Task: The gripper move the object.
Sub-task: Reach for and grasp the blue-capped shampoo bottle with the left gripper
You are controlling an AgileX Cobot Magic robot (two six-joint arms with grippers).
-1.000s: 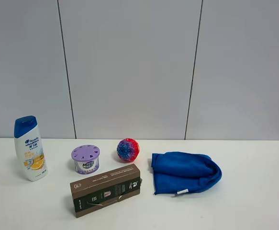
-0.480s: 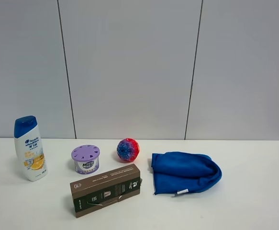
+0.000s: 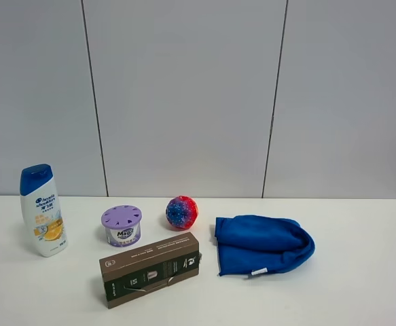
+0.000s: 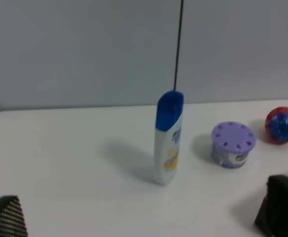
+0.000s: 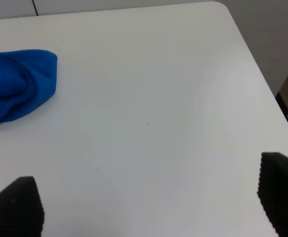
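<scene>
The shampoo bottle (image 3: 43,210) stands upright near the left end of the white table (image 3: 347,285), toward the back edge. It has a white body, a blue cap and an orange-yellow graphic on its label. Nothing touches it. The left wrist view shows it edge-on and narrow, throwing a soft shadow on the tabletop. The left gripper (image 4: 144,215) faces it from well apart with its jaws spread wide: one dark, textured fingertip (image 4: 5,219) shows at each side of that view, with only bare table between them.

Near the bottle, toward the middle of the table, sits a short round tub with a purple perforated lid (image 3: 121,225); the two do not touch. A little further along, closer to the grey panelled wall (image 3: 184,95), rests a small ball (image 3: 182,212) mottled red and blue. In front of the tub and ball lies a long brown box (image 3: 150,269), flat and slightly askew to the table edge. To the right of the box is a bunched blue cloth (image 3: 262,244) with a small white tag at its front edge.

The right gripper (image 5: 148,200) hangs over the right end of the table, near its rounded corner, and it is open too — its black fingertips (image 5: 15,207) are far apart and hold nothing. The blue cloth shows at the edge of its view, well apart from the fingers.
</scene>
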